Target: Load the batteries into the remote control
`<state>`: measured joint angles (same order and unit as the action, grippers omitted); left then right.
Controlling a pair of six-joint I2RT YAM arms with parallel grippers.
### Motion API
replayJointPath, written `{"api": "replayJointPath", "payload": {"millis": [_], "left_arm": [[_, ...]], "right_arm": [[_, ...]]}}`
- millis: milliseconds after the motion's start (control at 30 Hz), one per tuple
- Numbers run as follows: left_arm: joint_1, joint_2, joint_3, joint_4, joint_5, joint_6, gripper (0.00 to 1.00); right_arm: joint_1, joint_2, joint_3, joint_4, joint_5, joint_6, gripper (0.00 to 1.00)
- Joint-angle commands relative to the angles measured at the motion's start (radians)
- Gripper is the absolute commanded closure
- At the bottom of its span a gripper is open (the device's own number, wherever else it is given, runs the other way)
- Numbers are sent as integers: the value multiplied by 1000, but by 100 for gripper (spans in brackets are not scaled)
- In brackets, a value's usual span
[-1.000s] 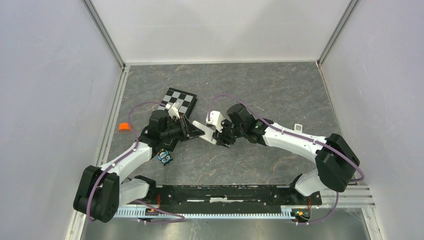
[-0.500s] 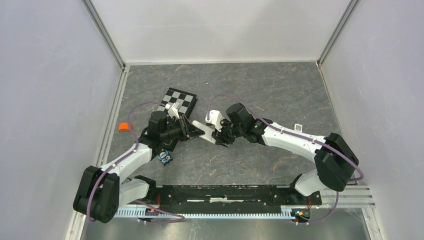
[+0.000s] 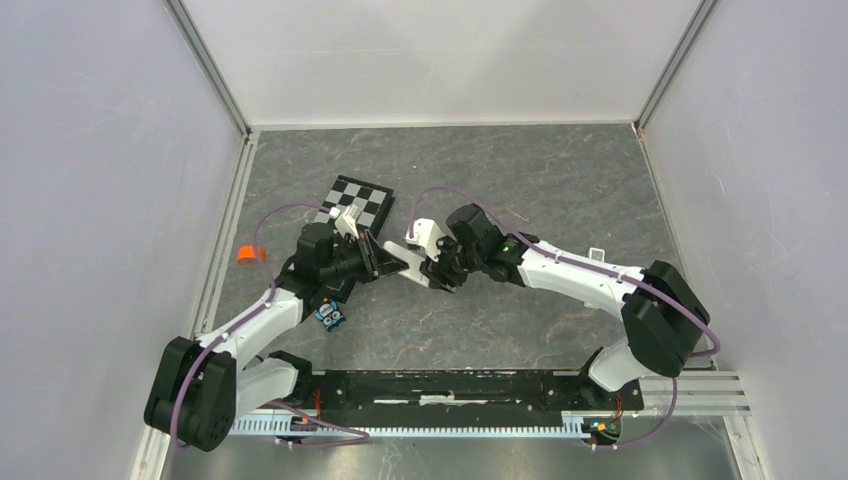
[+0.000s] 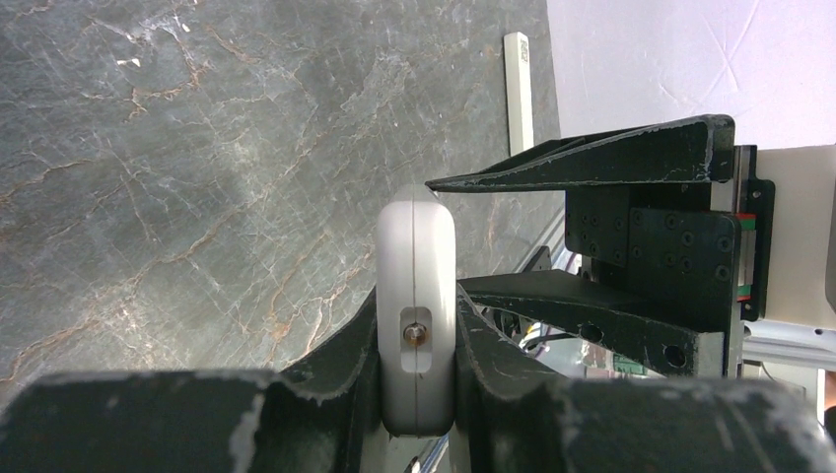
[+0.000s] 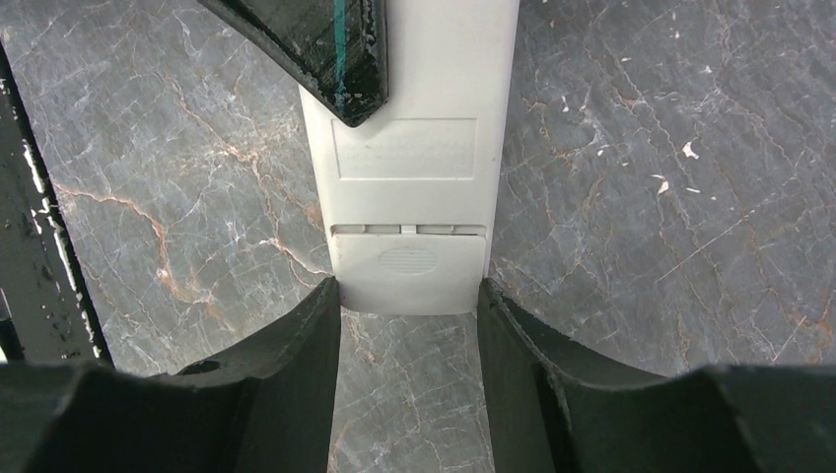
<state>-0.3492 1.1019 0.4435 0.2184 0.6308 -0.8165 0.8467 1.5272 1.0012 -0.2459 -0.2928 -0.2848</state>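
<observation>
The remote control (image 5: 409, 177) is a slim white bar held above the table between both arms, its plain back with the battery cover (image 5: 408, 261) towards the right wrist camera. My left gripper (image 4: 416, 330) is shut on one end, seen edge-on in the left wrist view. My right gripper (image 5: 409, 296) has its fingertips (image 5: 330, 301) pressed on both sides of the cover end. From above, the remote (image 3: 396, 250) spans from the left gripper (image 3: 400, 262) to the right gripper (image 3: 432, 270). The batteries are out of view.
A black-and-white checkered board (image 3: 358, 200) lies behind the left arm. A small blue toy (image 3: 329, 315) sits by the left forearm, an orange object (image 3: 246, 253) at the left wall, and a long white bar at the right.
The right arm has shifted slightly left, towards the left gripper. Both grips on the remote look unchanged.
</observation>
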Motion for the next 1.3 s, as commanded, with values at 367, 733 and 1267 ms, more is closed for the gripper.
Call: {"api": "replayJointPath", "payload": {"millis": [367, 733, 1267], "left_arm": [[-75, -26, 19, 144, 175, -22, 98], [-98, 6, -2, 295, 251, -102, 98], [-124, 16, 48, 240, 218, -133, 98]], "right_arm": [[2, 76, 124, -30, -51, -34, 55], [2, 139, 207, -71, -45, -22, 54], [2, 143, 217, -76, -31, -12, 40]]}}
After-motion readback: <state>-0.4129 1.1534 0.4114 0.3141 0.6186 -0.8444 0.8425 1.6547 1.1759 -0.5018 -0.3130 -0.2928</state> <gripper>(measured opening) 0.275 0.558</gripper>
